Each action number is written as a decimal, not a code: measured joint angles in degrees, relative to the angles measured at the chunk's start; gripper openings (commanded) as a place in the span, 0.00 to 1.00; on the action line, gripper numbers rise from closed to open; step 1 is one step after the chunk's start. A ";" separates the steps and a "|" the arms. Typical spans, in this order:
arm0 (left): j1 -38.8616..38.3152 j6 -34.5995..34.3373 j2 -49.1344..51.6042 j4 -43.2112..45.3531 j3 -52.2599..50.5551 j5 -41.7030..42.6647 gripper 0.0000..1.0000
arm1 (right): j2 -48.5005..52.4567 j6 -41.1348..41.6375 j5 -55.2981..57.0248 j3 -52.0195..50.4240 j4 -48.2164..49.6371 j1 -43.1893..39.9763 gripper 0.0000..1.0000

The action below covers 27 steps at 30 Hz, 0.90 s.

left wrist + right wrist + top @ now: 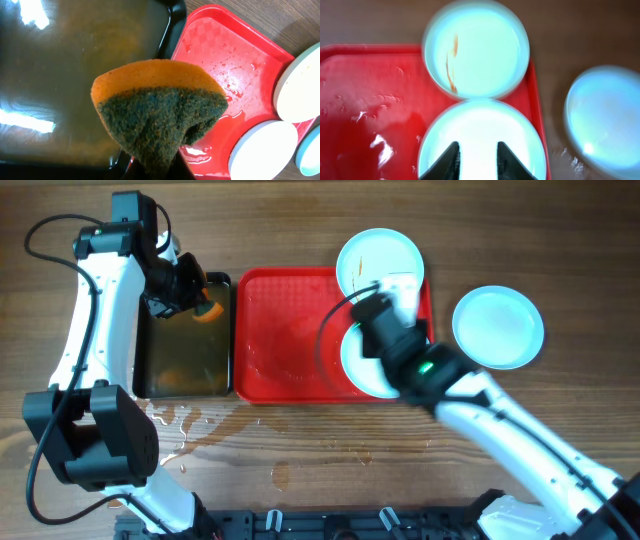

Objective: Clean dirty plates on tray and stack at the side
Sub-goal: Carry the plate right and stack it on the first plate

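First, overhead, plates: three round pale mint plates with blue rims. A streaked plate (378, 260) overhangs the far right corner of the large red rectangular plastic tray (285, 330), a second plate (358, 365) lies on the tray's right end, and a third plate (498, 327) sits on the wooden tabletop (300, 220) towards its right edge.
Overhead, trays: two; the red tray is mid-table and the smaller black tray (185, 350) of brownish water is just left of it.
Overhead, hidden: the right gripper (375, 315) covers much of the second plate; the left gripper (190, 298) hangs over the black tray's far end.
Left wrist, pincer: clenched on one orange sponge (157, 110) with a dark green scouring face; the fingers are barely visible.
Left wrist, cut off: all three plates run off the frame.
Right wrist, pincer: fingers spread, holding nothing, above the second plate.
Right wrist, blur: the third plate is smeared; the orange-brown streaks on the streaked plate are plain.
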 measured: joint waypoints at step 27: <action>0.00 0.00 0.00 -0.37 0.00 0.00 0.04 | 22.51 -10.73 -35.98 -2.19 -8.66 -25.33 0.29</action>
